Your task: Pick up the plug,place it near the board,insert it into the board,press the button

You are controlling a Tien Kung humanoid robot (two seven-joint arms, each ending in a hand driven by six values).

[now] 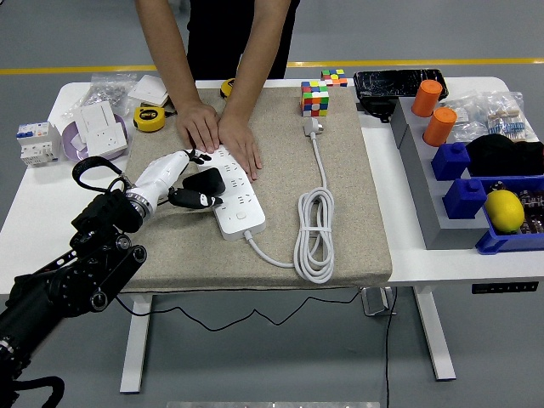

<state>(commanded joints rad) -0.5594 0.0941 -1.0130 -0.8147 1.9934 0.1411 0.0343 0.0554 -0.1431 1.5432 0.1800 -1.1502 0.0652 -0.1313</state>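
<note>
Left hand (183,183), fingers spread on either side of the black plug (204,181), is hovering at the power strip's (234,191) nine o'clock edge; a person's hands (219,129) are steadying it. Misaligned prongs risk jamming.

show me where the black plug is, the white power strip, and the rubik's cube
black plug (204,182), head view, on the top of its body, between the left hand's fingers.
white power strip (240,209), head view, on its socket face near the middle.
Rubik's cube (315,99), head view, on its front face.
</note>
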